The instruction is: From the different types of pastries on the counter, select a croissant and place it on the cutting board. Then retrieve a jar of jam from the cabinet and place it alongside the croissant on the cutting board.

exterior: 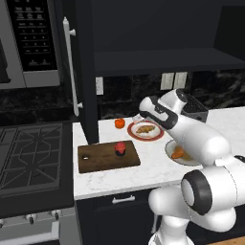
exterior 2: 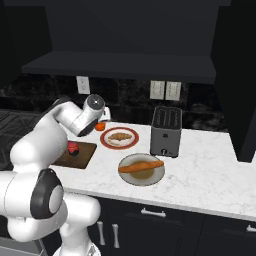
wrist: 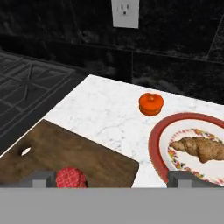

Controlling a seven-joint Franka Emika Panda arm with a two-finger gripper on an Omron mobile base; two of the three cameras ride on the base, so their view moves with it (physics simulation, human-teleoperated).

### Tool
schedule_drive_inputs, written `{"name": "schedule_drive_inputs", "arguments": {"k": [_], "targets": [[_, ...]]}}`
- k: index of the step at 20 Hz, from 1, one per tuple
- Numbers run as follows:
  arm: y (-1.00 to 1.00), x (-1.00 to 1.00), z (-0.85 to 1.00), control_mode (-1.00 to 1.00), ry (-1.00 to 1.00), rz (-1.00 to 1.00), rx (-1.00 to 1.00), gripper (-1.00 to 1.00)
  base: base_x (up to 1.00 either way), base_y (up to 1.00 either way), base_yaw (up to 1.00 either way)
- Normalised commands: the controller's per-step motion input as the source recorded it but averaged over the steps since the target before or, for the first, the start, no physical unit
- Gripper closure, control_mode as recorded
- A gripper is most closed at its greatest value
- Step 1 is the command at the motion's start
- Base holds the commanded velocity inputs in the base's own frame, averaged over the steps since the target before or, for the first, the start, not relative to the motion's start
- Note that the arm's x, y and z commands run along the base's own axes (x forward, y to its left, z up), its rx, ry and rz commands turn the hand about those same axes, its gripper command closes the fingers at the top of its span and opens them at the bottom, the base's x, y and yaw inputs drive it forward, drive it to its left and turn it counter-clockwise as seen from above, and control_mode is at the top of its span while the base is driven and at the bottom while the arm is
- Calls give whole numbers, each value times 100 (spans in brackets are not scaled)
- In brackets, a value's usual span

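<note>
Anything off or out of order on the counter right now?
Yes, the order looks reversed. The jar of jam already stands upright on the cutting board, while the croissant is still on its red-rimmed plate. The tool is open and empty. Nothing is spilled or tipped.

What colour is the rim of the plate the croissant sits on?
Red, with a small multicoloured pattern inside it; the plate under the croissant shows best in the hand view.

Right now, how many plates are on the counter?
2. A red-rimmed plate holding the croissant sits near the back wall, beside the cutting board. A plain plate holding the long orange pastry sits nearer the counter's front edge, in front of the toaster.
</note>
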Motion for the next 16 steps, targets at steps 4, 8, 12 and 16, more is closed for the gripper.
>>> {"name": "schedule_drive_inputs", "arguments": {"k": [4, 8, 12, 16], "targets": [[-13, 14, 0, -100, 24, -77, 0, -100, 0, 0, 0], [-9, 32, -5, -100, 28, -66, 0, -100, 0, 0, 0], [0, 54, -4, -100, 21, -41, 0, -100, 0, 0, 0], [-6, 29, 0, -100, 5, -4, 2, -100, 0, 0, 0]]}}
